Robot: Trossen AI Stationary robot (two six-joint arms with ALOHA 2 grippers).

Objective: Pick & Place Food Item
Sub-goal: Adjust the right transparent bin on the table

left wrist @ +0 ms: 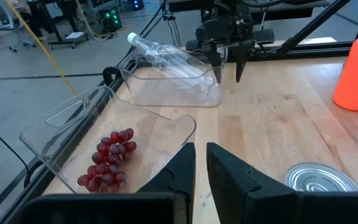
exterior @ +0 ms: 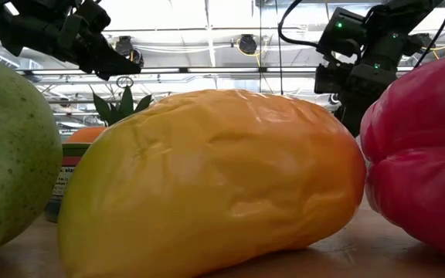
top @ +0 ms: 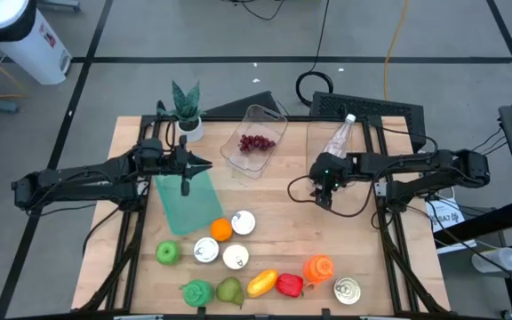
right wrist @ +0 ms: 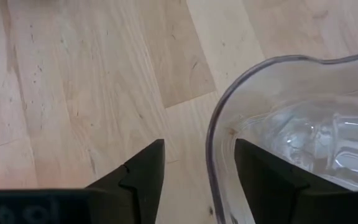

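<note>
Dark red grapes lie in a clear tub. A second clear tub holds a plastic bottle. My right gripper points down, open, at that tub's near corner. The tub's rim runs between its two fingers, and I see no touch. My left gripper hovers over a green mat, facing the grape tub, its fingers nearly together and holding nothing.
Near the table's front edge lie a green apple, an orange, several cans, a yellow fruit, a red pepper and an orange bottle. A potted plant stands at the far left.
</note>
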